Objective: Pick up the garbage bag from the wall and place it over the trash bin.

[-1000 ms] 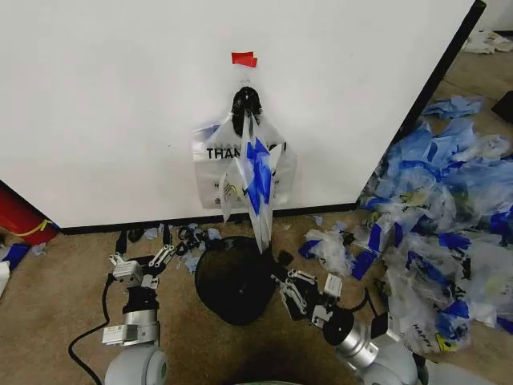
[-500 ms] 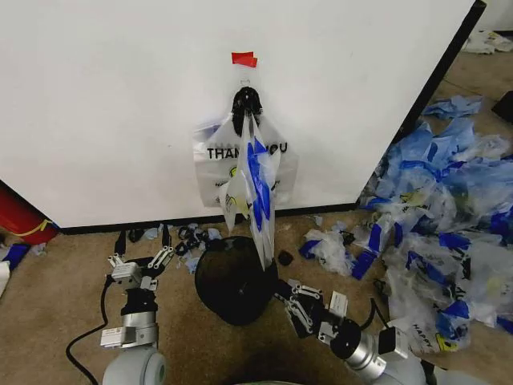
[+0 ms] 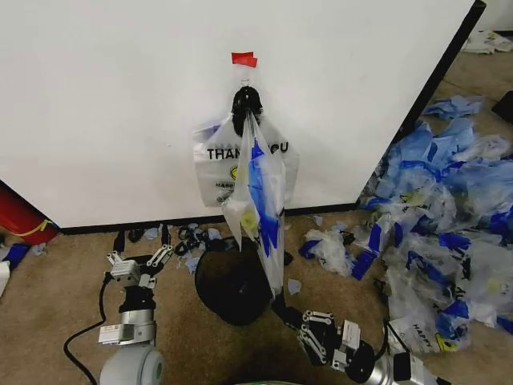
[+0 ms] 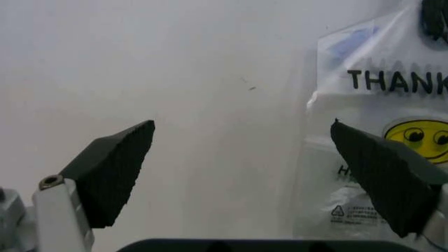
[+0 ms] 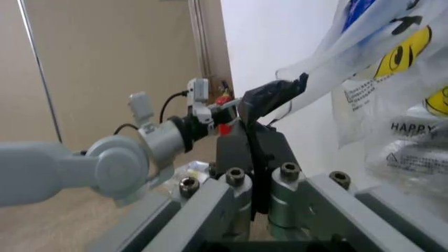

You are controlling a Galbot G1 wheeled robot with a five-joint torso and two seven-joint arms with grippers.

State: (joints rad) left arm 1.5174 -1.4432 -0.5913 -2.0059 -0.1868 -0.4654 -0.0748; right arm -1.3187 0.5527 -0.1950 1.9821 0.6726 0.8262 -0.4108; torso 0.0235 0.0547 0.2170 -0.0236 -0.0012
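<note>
Pinching the garbage bag (image 3: 258,188), right gripper (image 3: 282,307) jaws closed.

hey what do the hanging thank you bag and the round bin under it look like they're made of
Garbage bag: thin glossy see-through plastic film; the wall shows through it and it creases.
Trash bin: matte black, probably metal mesh, though its weave is hard to make out here.

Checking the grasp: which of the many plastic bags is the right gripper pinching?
The garbage bag hanging from the wall hook; the right gripper pinches its bottom corner.
</note>
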